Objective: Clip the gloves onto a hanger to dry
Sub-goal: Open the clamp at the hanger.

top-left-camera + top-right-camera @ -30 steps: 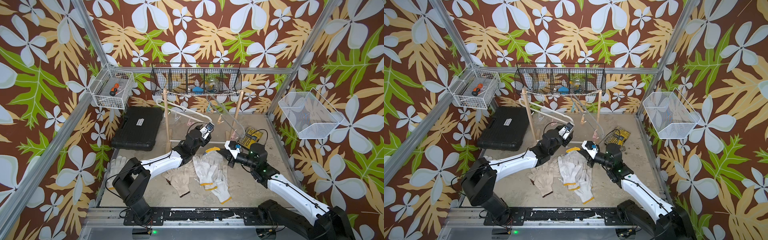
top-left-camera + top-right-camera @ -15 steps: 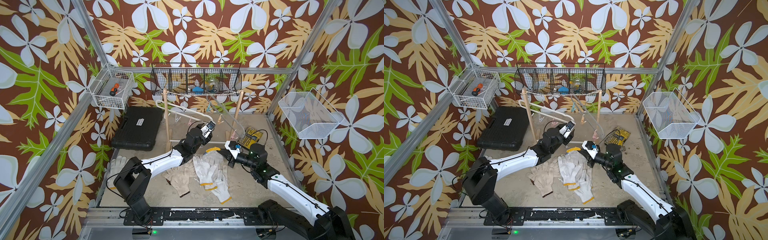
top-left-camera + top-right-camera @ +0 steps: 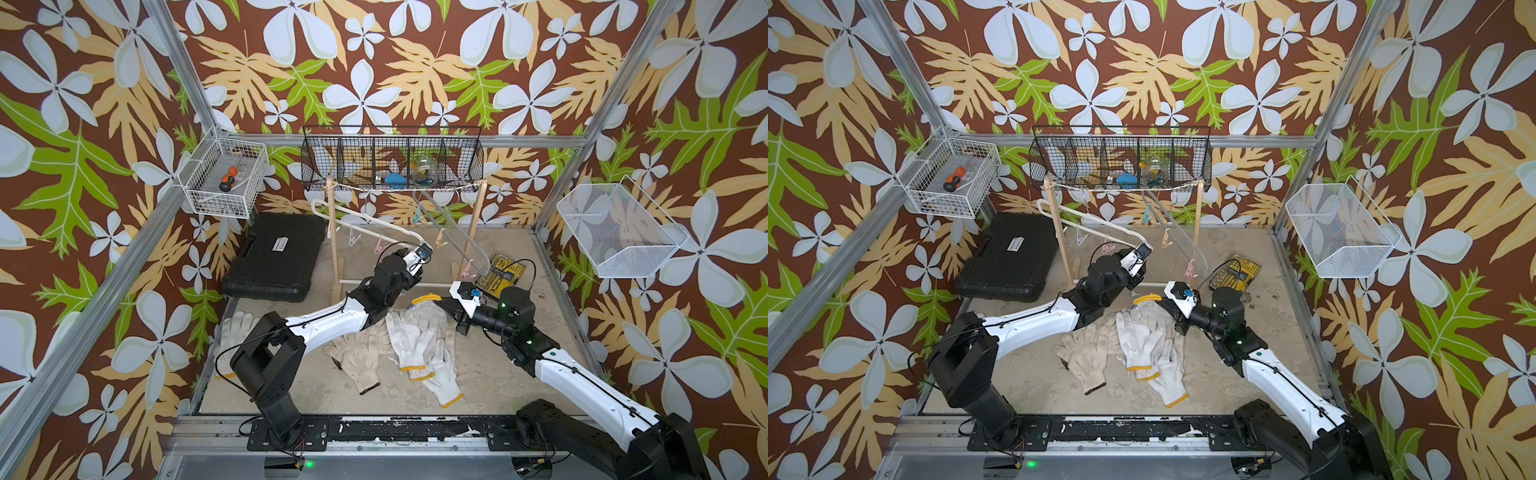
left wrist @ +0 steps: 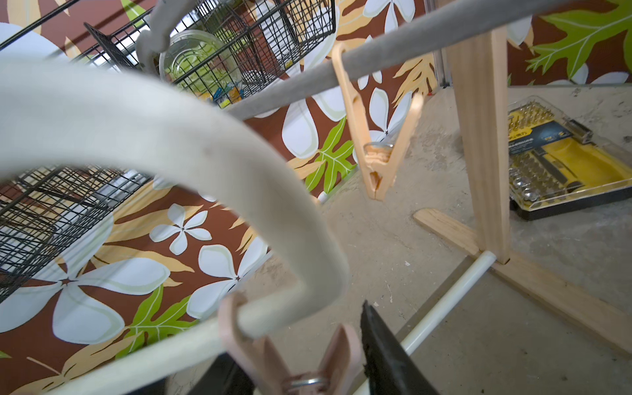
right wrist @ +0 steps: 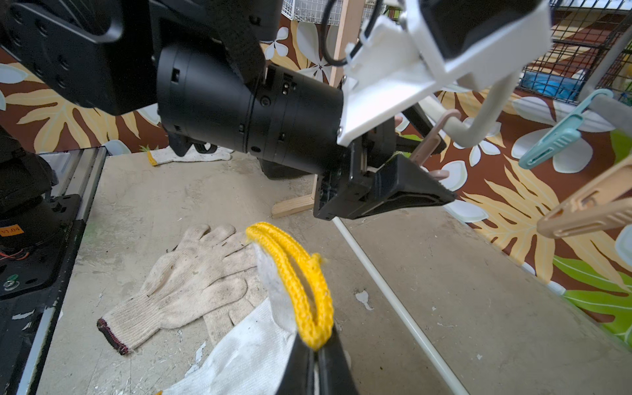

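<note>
The left claw (image 4: 297,342) has crept nearer the hanger (image 4: 171,143). In both top views gloves (image 3: 415,345) lie heaped just before it. Only the left wrist view shows a pink clip (image 4: 263,349) between half-open fingers (image 4: 386,352); squeezing, I can't tell. Only the right wrist view shows the right claw (image 5: 316,349) shut on a limp, light glove (image 5: 246,349) by its yellow cuff (image 5: 301,284), the best hold.

right claw (image 3: 1159,306) pinching a yellow-cuffed glove (image 3: 1144,300) well above the desk (image 3: 1025,386), loose white gloves (image 3: 1144,345) heaped beside it, left arm (image 3: 1034,322) raised to the white hanger (image 3: 1096,222) end
</note>
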`<state>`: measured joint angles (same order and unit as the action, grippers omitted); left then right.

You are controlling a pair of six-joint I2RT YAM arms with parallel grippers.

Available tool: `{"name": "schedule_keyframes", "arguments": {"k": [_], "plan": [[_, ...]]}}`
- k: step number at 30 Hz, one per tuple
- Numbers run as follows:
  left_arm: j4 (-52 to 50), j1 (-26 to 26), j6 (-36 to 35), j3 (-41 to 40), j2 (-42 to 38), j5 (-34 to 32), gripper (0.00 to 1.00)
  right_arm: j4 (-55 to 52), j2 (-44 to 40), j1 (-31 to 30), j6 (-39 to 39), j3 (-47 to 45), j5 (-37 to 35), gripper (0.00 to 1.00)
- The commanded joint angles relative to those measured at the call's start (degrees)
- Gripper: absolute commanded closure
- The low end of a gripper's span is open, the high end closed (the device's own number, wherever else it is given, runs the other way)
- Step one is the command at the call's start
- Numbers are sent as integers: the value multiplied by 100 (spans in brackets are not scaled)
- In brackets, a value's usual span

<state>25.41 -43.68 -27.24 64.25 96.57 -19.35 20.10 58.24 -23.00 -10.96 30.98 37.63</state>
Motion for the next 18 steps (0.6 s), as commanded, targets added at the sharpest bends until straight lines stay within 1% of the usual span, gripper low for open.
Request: {"name": "schedule_keyframes", "arguments": {"k": [1, 11, 14, 18], "plan": [[49, -17, -157, 26, 15, -221, 54, 119, -12, -10, 3, 33, 17, 100], [21, -26, -212, -5, -110, -78, 68, 124, 5, -3, 6, 51, 8, 100], [-44, -26, -171, -31, -215, 49, 73, 121, 21, -10, 6, 51, 8, 100], [-191, -11, -77, -35, -397, 271, 76, 196, 58, -5, 49, 40, 16, 100]]}}
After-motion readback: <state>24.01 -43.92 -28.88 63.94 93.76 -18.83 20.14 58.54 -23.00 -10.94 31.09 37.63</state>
